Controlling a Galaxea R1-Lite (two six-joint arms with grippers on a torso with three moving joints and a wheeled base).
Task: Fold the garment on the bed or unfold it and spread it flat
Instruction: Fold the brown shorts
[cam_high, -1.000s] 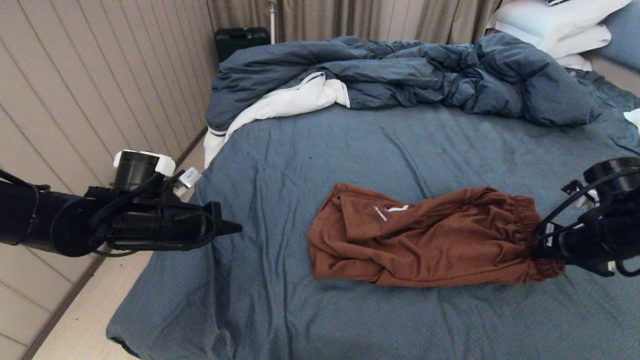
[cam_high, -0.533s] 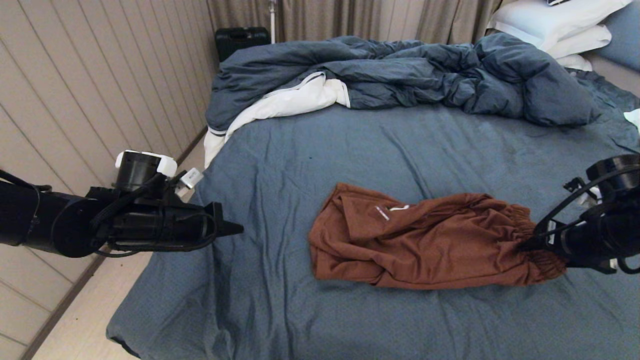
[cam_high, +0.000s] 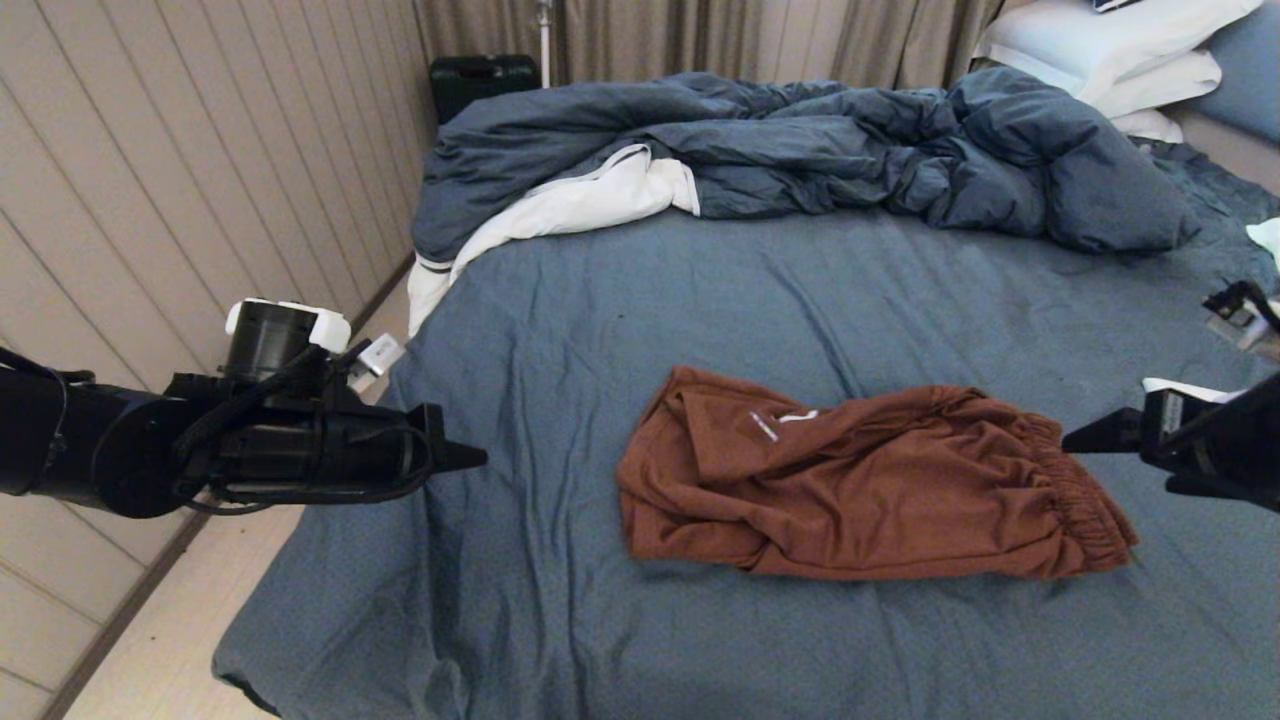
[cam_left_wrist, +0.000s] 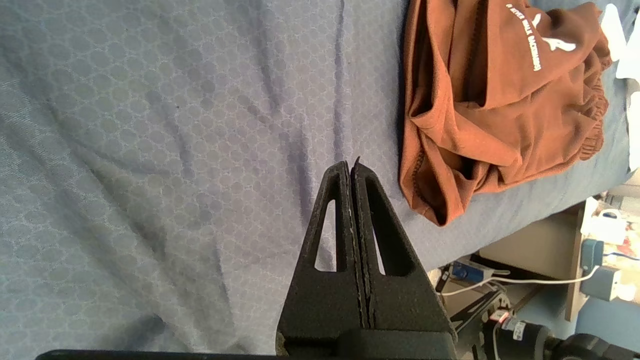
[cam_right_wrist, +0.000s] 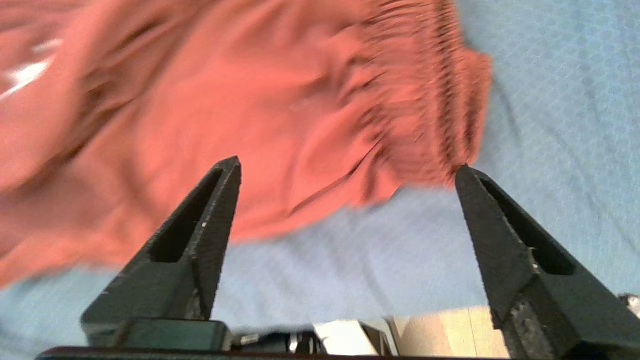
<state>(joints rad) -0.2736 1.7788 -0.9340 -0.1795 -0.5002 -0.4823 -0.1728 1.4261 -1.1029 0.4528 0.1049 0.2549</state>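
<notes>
The garment (cam_high: 860, 485), rust-brown shorts, lies bunched in a long roll on the slate-blue sheet of the bed (cam_high: 700, 290), waistband toward the right and a white graphic (cam_high: 775, 420) on top. The left wrist view shows its leg end (cam_left_wrist: 490, 100); its gathered waistband (cam_right_wrist: 430, 90) fills the right wrist view. My right gripper (cam_high: 1075, 440) hovers just right of the waistband, open and empty, its tips (cam_right_wrist: 347, 167) clear of the cloth. My left gripper (cam_high: 480, 458) is shut and empty, over the sheet to the left of the garment (cam_left_wrist: 350, 167).
A rumpled dark blue duvet (cam_high: 800, 150) with white lining (cam_high: 580, 200) lies across the far half of the bed. White pillows (cam_high: 1110, 50) sit at the far right. A panelled wall (cam_high: 150, 200) and floor run along the left; a black case (cam_high: 480, 80) stands behind.
My right gripper let go of the waistband, opened wide and drew back to the right. The waistband end dropped and settled on the sheet. The left arm stayed put.
</notes>
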